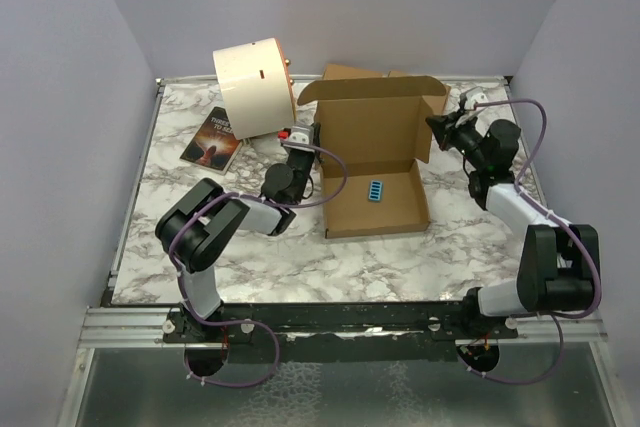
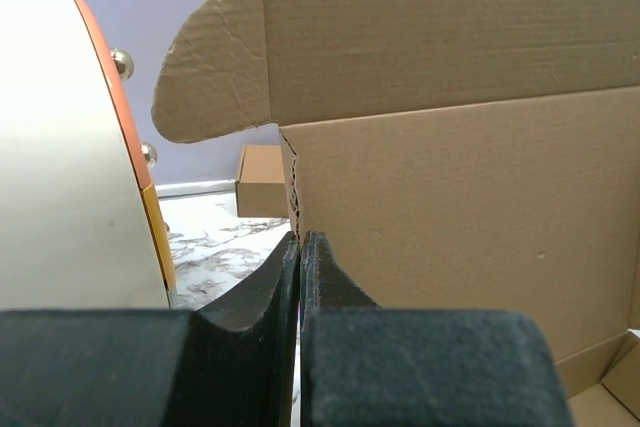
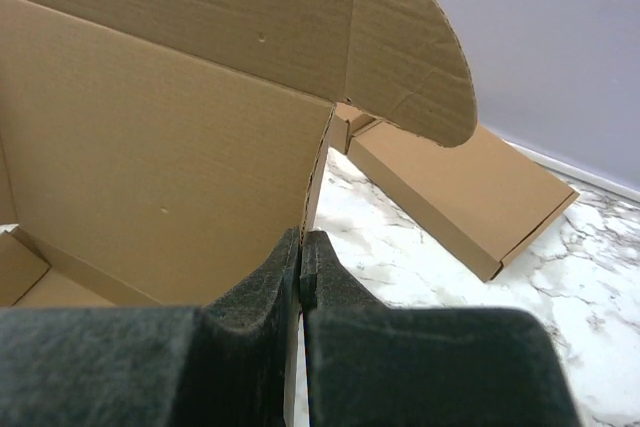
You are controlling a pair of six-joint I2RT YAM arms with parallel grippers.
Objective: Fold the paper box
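Note:
The paper box (image 1: 375, 152) stands open mid-table, its base flat and its lid upright with rounded ear flaps at both top corners. A small blue item (image 1: 376, 190) lies inside on the base. My left gripper (image 1: 313, 137) is shut on the box's left vertical edge; in the left wrist view the gripper (image 2: 300, 238) pinches the cardboard (image 2: 450, 207) where the lid meets the side. My right gripper (image 1: 436, 128) is shut on the right vertical edge; in the right wrist view the gripper (image 3: 302, 236) clamps that edge of the box (image 3: 170, 147).
A cream cylindrical drum (image 1: 252, 87) lies just left of the box, close to my left gripper, and fills the left of the left wrist view (image 2: 60, 147). A dark book (image 1: 212, 139) lies at the left. Closed brown boxes (image 3: 460, 187) sit behind the lid. Walls enclose the table.

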